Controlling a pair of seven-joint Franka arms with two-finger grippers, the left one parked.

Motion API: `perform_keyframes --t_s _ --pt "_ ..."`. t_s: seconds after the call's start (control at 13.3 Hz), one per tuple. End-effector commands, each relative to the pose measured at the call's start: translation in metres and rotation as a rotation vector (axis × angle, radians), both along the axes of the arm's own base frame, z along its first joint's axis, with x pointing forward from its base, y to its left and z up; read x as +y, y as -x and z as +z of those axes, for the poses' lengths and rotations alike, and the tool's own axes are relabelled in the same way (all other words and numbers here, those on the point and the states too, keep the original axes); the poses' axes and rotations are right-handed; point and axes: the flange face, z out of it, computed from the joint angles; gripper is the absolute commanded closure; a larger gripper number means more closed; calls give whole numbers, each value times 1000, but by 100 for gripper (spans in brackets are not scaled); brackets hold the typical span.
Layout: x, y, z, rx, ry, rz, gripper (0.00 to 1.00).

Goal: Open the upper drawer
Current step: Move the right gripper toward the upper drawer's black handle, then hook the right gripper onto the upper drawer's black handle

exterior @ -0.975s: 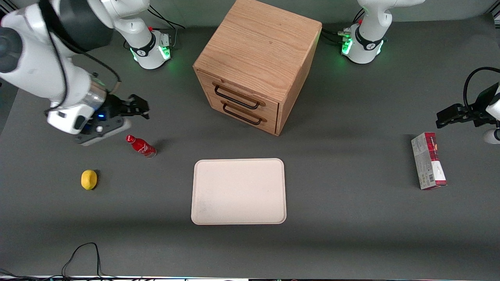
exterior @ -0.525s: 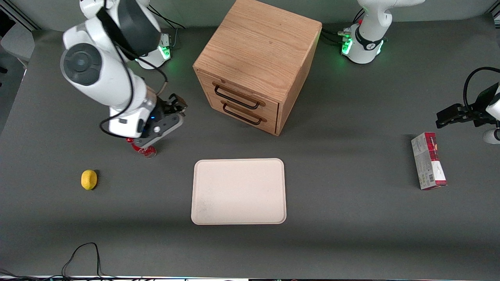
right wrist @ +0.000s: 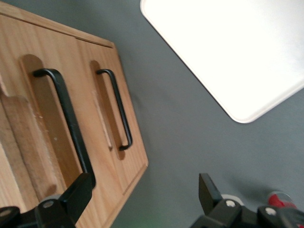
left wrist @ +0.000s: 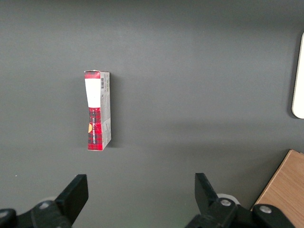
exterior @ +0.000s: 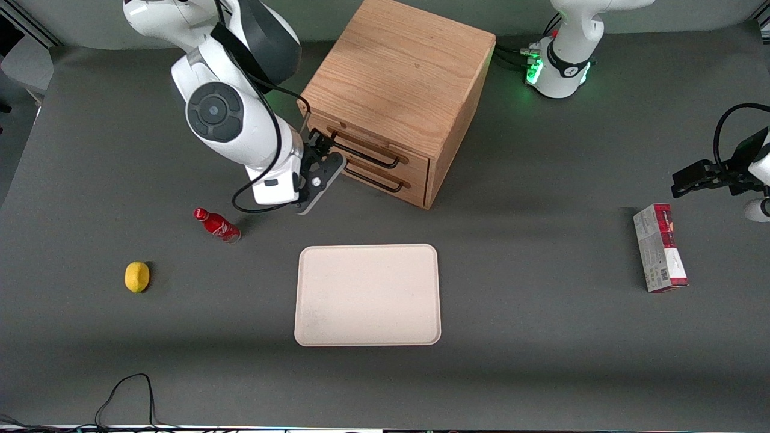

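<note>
Gripper (exterior: 322, 157) is right in front of the cabinet (exterior: 400, 78), at the working-arm end of the upper drawer (exterior: 368, 148). Fingers (right wrist: 76, 197) spread open, holding nothing; one sits by the end of the upper handle (right wrist: 64, 116), not around it. Drawer is shut.

Risk: the lower drawer's handle (right wrist: 118, 109) runs just beside it, so a slightly low approach likely hooks the wrong one or bumps the panel.

Tray (exterior: 367, 294) toward the front edge of the tabletop is empty. Drawer contents are hidden.
</note>
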Motion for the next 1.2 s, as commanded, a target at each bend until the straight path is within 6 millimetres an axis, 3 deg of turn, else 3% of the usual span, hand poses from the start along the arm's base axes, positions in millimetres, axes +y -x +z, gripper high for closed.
perform_keyframes --t_s 0.0,0.45,0.75,1.12 --pt "29 -1 -5 24 -54 59 0" --pt "63 10 -33 65 -61 111 0" --pt "79 20 -39 55 -63 131 0" --pt "79 20 -49 65 -54 138 0"
